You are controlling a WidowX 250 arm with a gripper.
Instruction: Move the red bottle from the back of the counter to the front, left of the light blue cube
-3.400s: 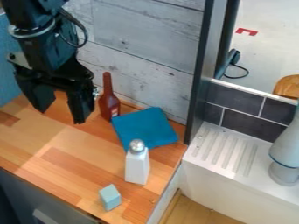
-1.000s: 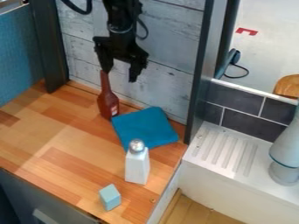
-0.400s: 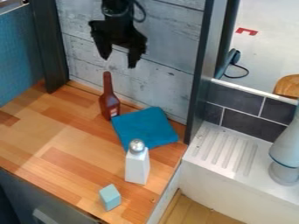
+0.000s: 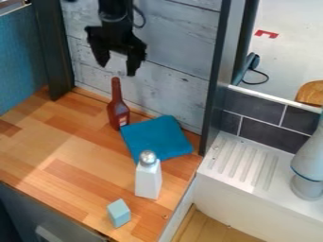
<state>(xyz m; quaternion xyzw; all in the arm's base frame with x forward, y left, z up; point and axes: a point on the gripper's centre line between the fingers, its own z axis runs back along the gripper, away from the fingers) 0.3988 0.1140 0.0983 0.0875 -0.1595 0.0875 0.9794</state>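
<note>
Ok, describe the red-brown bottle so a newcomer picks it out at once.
Find the wooden counter, then follow it back to the pale plank wall. Near that wall, just left of the folded blue cloth in the picture, stands the red-brown bottle. Its long, thin neck and dark colour set it apart from the white, silver-topped bottle nearer the counter's front.

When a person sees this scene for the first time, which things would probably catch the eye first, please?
Probably the teal cloth, vivid on the wooden counter between the brown-red bottle and the white, silver-topped bottle. Next, perhaps, comes the black robot arm at the top against the pale plank wall, its jaws open and empty above the brown-red bottle.
</note>
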